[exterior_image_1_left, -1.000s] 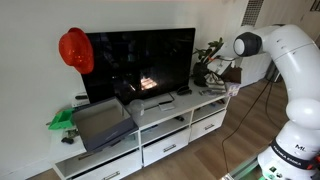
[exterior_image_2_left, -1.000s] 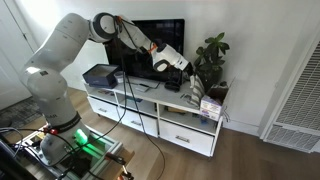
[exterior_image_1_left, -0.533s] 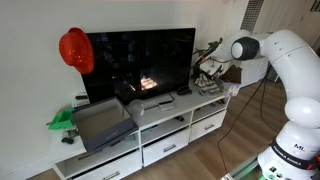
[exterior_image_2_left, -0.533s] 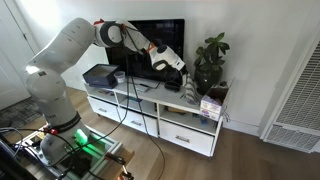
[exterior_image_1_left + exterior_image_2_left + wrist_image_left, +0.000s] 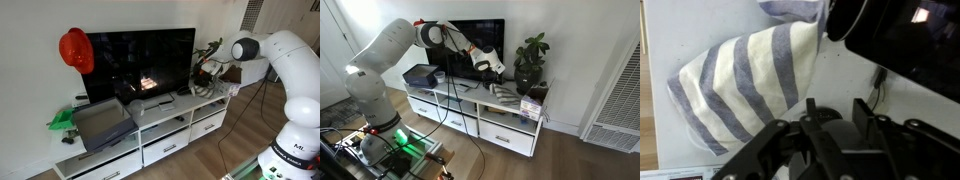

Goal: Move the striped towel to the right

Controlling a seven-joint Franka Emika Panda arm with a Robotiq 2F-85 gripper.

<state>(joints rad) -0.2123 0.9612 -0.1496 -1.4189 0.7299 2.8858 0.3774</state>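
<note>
On the white TV stand [image 5: 504, 127], between the television [image 5: 140, 58] and the potted plant [image 5: 532, 58], we see the striped towel [image 5: 748, 82] lying rumpled. Our gripper [image 5: 837, 116] hovers just above its edge, fingers apart and holding nothing.

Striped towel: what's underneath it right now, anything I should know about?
In the wrist view the striped towel lies on the white cabinet top, which shows along its edges. Whatever sits beneath the cloth itself is covered, so I cannot tell.
</note>
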